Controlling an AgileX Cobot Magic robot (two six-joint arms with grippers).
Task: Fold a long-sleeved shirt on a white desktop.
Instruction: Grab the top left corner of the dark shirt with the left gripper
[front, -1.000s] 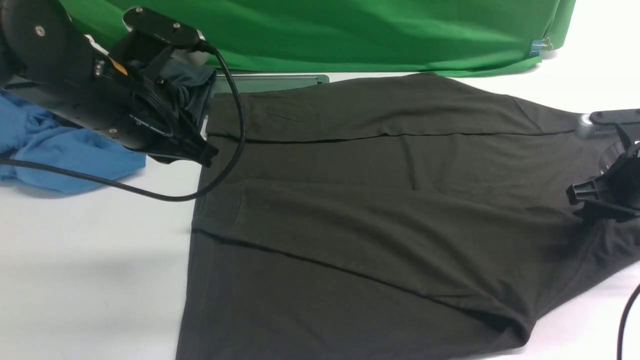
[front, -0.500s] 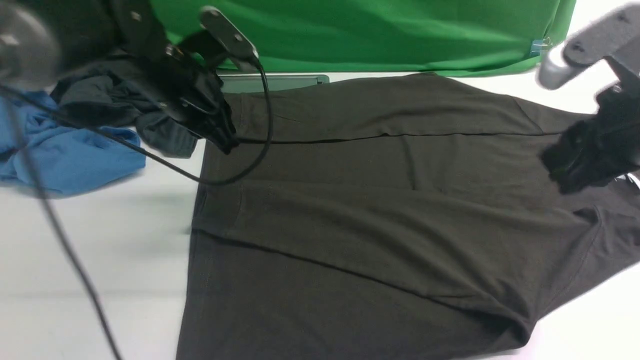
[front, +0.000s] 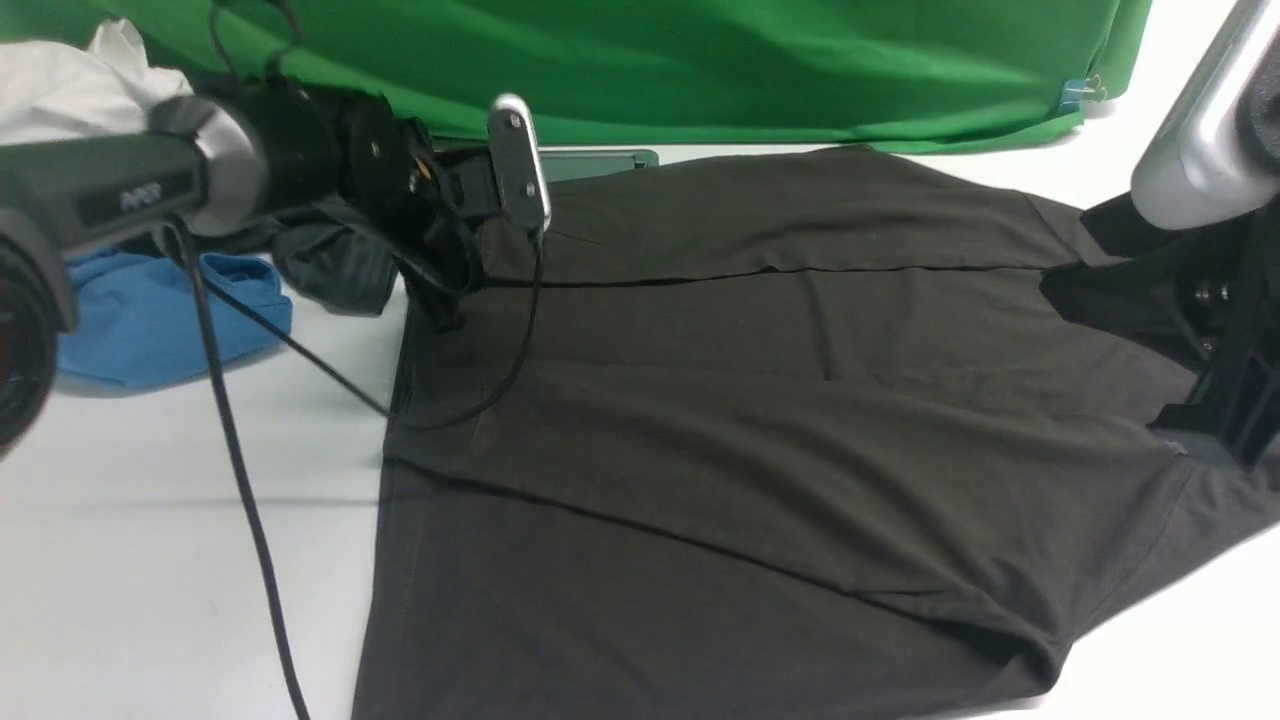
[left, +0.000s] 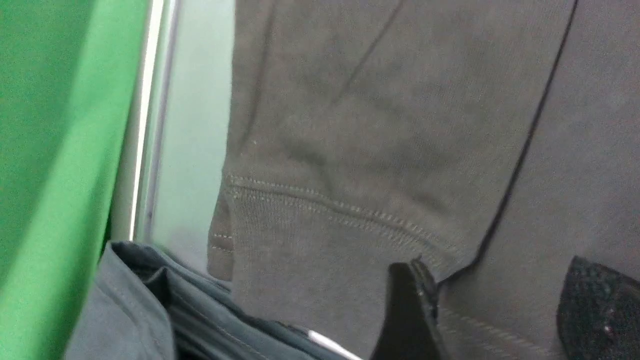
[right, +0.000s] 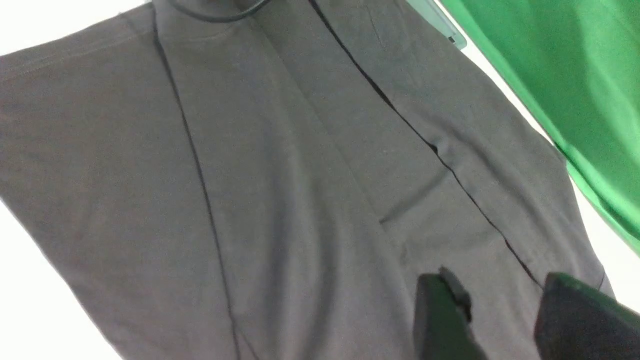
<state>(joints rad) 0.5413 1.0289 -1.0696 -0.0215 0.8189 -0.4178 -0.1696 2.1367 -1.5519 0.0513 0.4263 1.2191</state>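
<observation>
Left end effector (left: 480, 310): fingers spread wide, holding nothing, over the cuff end of the shirt (front: 640, 320). Right end effector (right: 505, 305): fingers parted, empty, above the same garment, which lies beneath both on the desk (front: 200, 560). Step in hand, as judged: folding the sleeves inward. Next move: the left fingers probably descend and pinch the cuff (left: 300, 250).

White desktop (front: 200, 560) bearing dark shirt (front: 700, 450), blue garment (front: 180, 320).

The shirt (front: 720, 400) was matt knit cloth, its cuff ribbed; the backdrop (front: 700, 70) was smooth cloth with a soft sheen, the desktop (front: 200, 580) smooth white.
</observation>
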